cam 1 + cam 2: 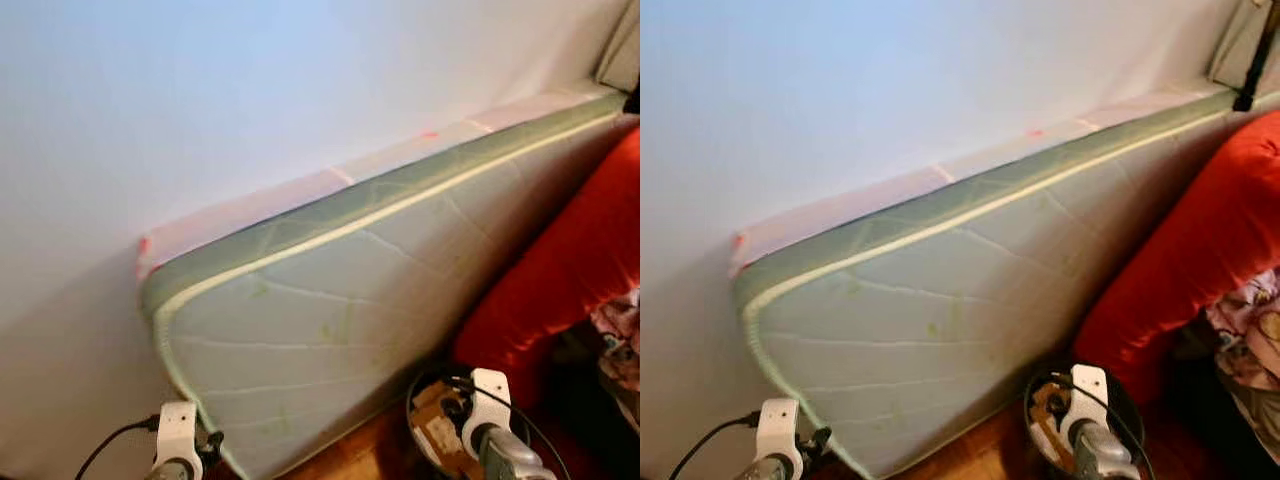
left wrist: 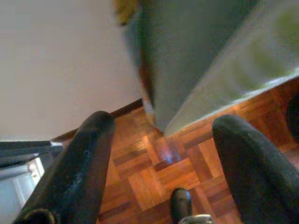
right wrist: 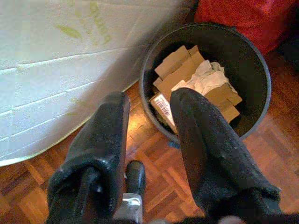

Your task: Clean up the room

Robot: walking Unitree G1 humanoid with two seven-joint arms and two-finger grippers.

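A pale wall (image 1: 200,100) takes up most of the head views, and a mattress (image 1: 330,330) stands on its long edge against it, tilted back so its top border touches the wall. The quilted face is whitish with faint green leaf prints, edged in green piping, and a pinkish strip shows along the top where it meets the wall. To the robot's right a large red cushion (image 1: 560,280) presses against the mattress's face, with a patch of patterned fabric (image 1: 1250,340) just beside it lower down. The floor (image 2: 159,177) is reddish-brown parquet.

On the floor between the mattress and the red cushion sits a round black bin (image 3: 254,70). It holds flattened cardboard pieces (image 3: 182,70) and a crumpled white paper (image 3: 208,79).

The right gripper (image 3: 149,121) hangs above the floor near the bin's rim, its two black fingers (image 3: 201,140) parted with a moderate gap, holding nothing and touching nothing. In the head views its white wrist sits low in front of the bin, the arm pointing forward and down.

The left gripper (image 2: 159,149) is spread wider, empty as well, aimed at the lower corner of the mattress where it meets the floor and the wall's dark skirting. Its white wrist shows low on the left, with a black cable (image 1: 110,445) looping off it.
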